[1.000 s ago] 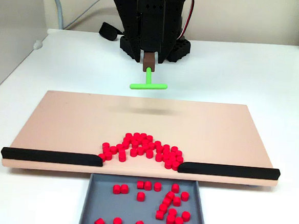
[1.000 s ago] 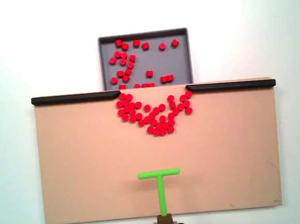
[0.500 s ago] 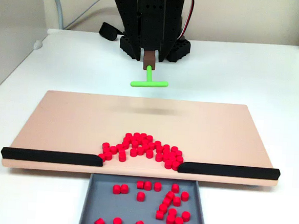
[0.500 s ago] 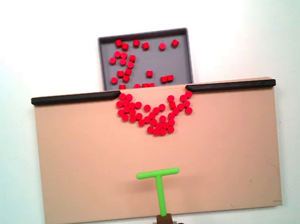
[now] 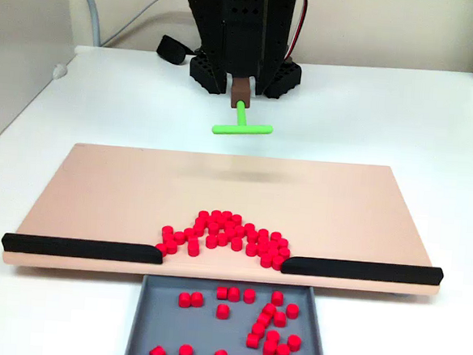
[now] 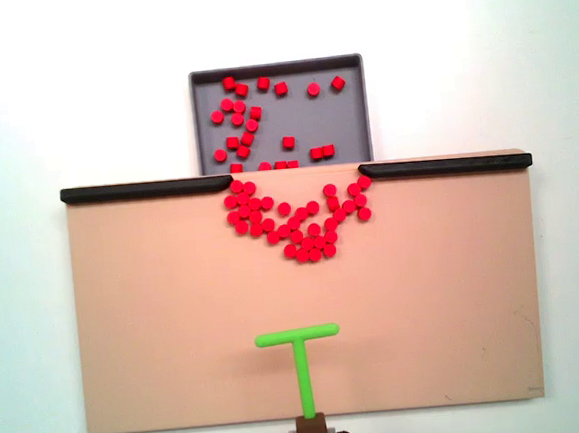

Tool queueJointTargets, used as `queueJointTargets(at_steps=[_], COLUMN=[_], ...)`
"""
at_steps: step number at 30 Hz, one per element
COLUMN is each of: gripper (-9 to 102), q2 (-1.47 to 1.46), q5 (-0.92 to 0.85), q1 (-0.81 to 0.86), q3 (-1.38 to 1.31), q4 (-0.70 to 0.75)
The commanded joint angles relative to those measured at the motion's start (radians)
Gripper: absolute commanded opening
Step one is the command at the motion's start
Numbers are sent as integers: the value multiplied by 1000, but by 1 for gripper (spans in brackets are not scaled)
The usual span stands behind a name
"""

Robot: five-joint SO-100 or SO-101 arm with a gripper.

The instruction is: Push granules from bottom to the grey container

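Your granules (image 6: pixel 298 221) still crowd the gap at frame centre, below the grey container (image 6: pixel 276 72). The green T-pusher (image 6: pixel 297 336) has drifted slightly left; whether the gripper (image 5: pixel 242 90) clamps it, you can't tell.

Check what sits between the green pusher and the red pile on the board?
Nothing: in both fixed views, bare beige board separates the green pusher from the granules heaped at the gap before the grey container.

We find open board (image 6: pixel 157 317) across the lower frame; pellets (image 6: pixel 300 221) crowd the gap between two black strips (image 6: pixel 142 189), which bar both upper sides.
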Motion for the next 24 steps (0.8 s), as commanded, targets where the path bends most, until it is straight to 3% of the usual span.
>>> queueJointTargets(at_steps=[1,5,8,15,24], gripper=[0,0,0,0,0], q2=[-2,-8,2,9,-34], q5=[8,11,41,-3,37], q1=[14,25,25,26,26], q3=[-12,-8,43,124,176], q4=[-5,-15,-146,-147,-259])
